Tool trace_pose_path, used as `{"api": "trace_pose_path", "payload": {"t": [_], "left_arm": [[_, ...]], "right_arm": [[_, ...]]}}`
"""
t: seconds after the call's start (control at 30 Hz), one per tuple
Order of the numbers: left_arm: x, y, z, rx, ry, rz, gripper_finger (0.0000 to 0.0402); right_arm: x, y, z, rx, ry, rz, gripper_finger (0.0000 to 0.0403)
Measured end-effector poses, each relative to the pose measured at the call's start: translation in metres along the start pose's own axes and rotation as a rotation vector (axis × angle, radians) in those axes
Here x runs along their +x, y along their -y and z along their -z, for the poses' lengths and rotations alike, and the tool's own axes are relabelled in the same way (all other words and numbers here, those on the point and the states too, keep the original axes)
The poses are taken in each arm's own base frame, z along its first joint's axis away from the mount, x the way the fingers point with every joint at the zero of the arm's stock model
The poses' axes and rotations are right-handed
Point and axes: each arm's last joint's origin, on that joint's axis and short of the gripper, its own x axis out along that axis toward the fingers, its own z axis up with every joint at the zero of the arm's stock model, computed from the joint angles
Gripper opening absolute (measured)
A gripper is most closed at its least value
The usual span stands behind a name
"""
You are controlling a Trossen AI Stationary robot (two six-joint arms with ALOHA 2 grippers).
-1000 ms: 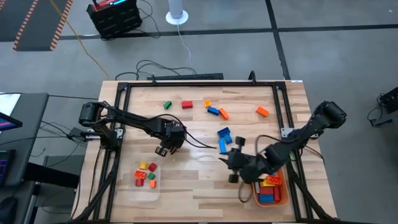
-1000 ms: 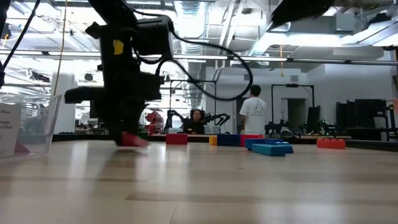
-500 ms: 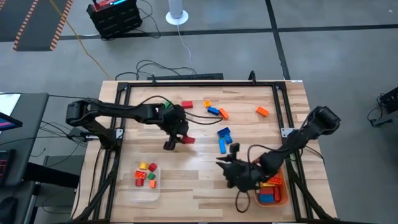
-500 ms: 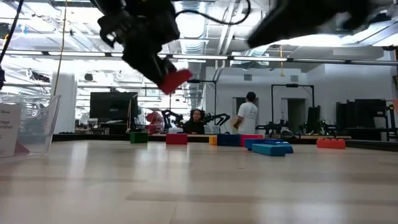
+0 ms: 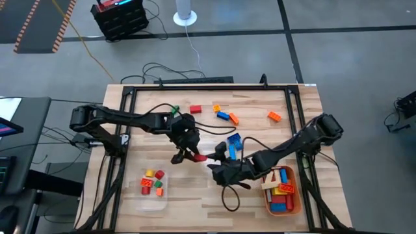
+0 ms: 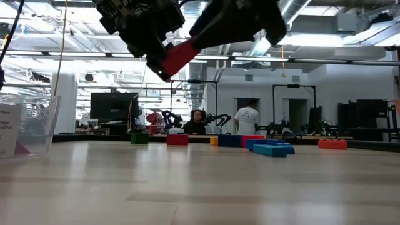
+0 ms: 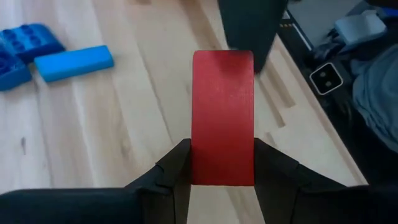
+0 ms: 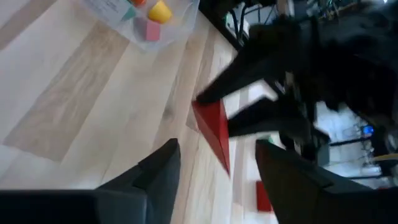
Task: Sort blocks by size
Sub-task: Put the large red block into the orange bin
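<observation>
My left gripper (image 5: 188, 155) is shut on a long red block (image 5: 199, 158) and holds it up over the middle of the table. In the low view the red block (image 6: 177, 56) hangs high above the tabletop. My right gripper (image 5: 213, 164) stands open close by, facing the left one. The block's free end (image 8: 214, 140) shows in the gap between its fingers (image 8: 163, 171); whether it touches them I cannot tell. Other blocks lie loose at the far side: green (image 5: 175, 109), red (image 5: 195, 109), blue (image 5: 233, 139) and orange (image 5: 273, 116). My left gripper pinches the red block's two long sides at one end (image 7: 222, 169) between its two fingers (image 7: 176, 167). The block reaches forward past the fingertips, along the fingers, toward the right arm. It is lifted clear of the table and slants down.
A clear tray (image 5: 151, 185) with small blocks sits near the front left. An orange tray (image 5: 284, 192) with long blocks sits at the front right. A blue bar (image 7: 73, 63) lies on the wood below. Black frame rails (image 5: 208, 88) border the tabletop.
My left gripper has lifted the red block off the table, risen and turned, so the block now points toward the right arm. My right gripper has swung from beside the orange tray toward the table's middle, up to the block's free end.
</observation>
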Motion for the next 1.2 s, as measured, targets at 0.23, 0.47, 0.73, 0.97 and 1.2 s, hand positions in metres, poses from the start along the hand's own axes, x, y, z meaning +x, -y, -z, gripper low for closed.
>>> {"api": "trace_pose_path", "payload": {"t": [0.23,0.47,0.73,0.97,1.2], "left_arm": [[0.005,0.008,-0.007,0.040,0.047,0.017,0.0130],[0.007,0.013,-0.011,0.062,0.078,0.042,0.0130],[0.007,0.014,-0.012,0.064,0.090,0.047,0.0131],[0.002,0.008,-0.012,-0.011,0.100,0.011,0.0172],[-0.027,0.005,-0.005,-0.041,0.027,-0.142,0.0238]], "right_arm": [[0.018,-0.004,-0.006,-0.090,0.009,0.020,0.0247],[0.024,0.001,-0.007,-0.115,0.031,0.032,0.0198],[0.024,0.000,-0.006,-0.090,0.038,0.006,0.0103],[0.022,-0.002,-0.005,-0.050,0.010,0.006,0.0086],[-0.004,-0.002,0.004,0.077,-0.103,-0.072,0.0093]]}}
